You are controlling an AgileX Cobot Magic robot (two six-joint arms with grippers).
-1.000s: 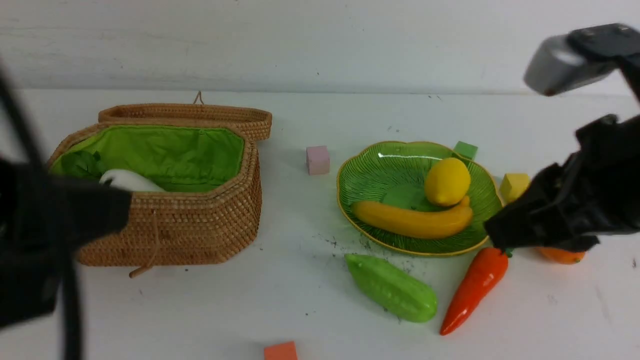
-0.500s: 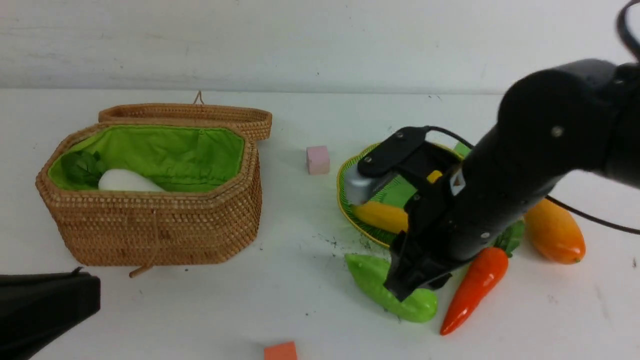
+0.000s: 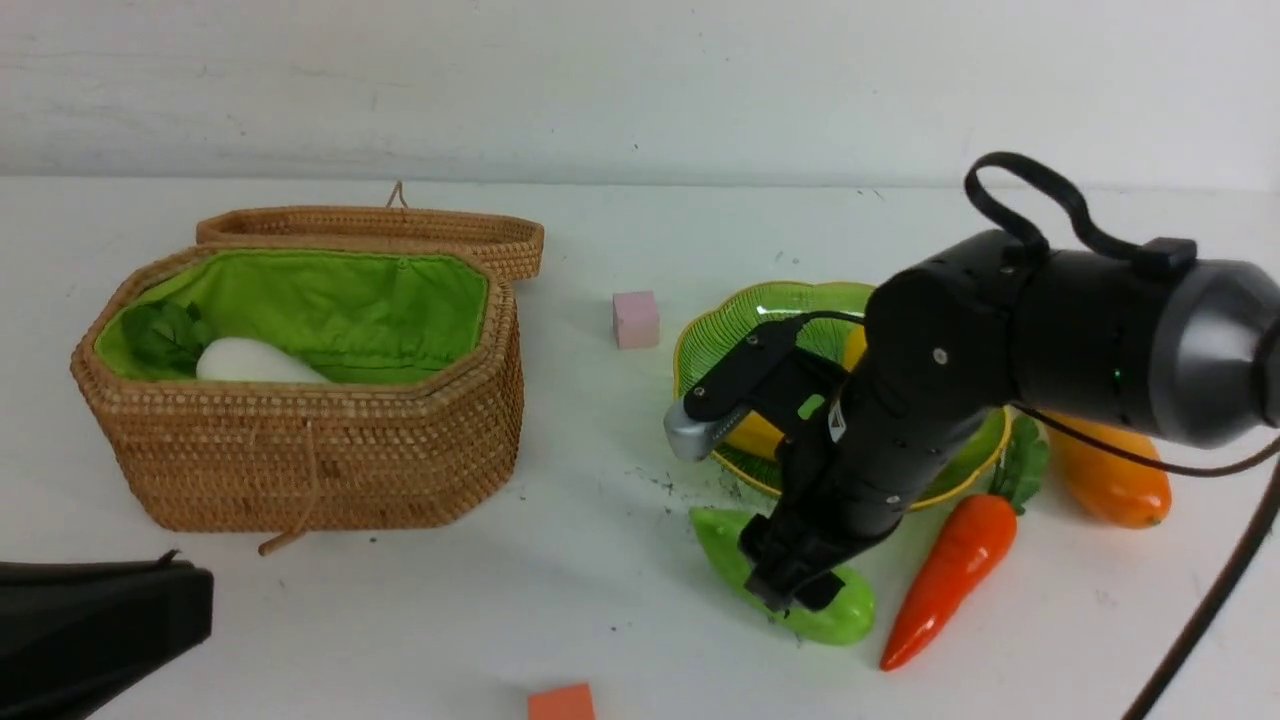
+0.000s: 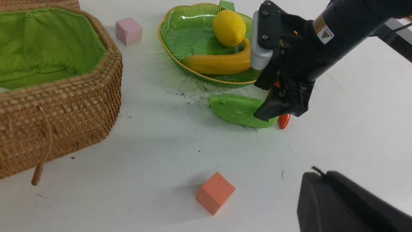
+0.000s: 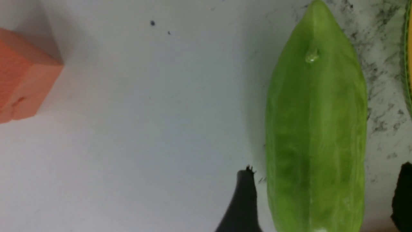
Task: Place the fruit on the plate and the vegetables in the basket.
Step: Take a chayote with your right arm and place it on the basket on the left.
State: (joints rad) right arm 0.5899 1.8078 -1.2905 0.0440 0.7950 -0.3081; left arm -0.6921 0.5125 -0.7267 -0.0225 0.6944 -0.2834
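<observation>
Well to the left of the plate (image 3: 720,330), the left gripper (image 3: 195,605) hovers high above the near edge, closed, with nothing in it. The basket (image 3: 300,460) stands open left of the plate with the radish (image 3: 255,362) already inside. The step in hand is the pick-up of the gourd (image 5: 317,129), which lies on the table just in front of the plate. The right gripper (image 3: 795,590) is down over its near end, jaws spread wide with one of the fingers (image 5: 244,203) on either side of it, gripping nothing yet. Whether the tips already touch the table is hard to tell from these views. The next move calls for closing squarely across the gourd's narrow width, lifting it clear and carrying it leftward from the plate over the basket's rim. The banana (image 4: 215,64) and lemon (image 4: 229,23) rest on the plate. The carrot (image 3: 950,575) lies off its front right edge and the mango (image 3: 1110,480) to its right, both still to be sorted. A second ago the right arm hung to the right of the plate, hiding the mango, and the left arm blurred across the basket. Since then the right has swung in and dropped onto the gourd, the left has pulled back, and no toy has shifted.
</observation>
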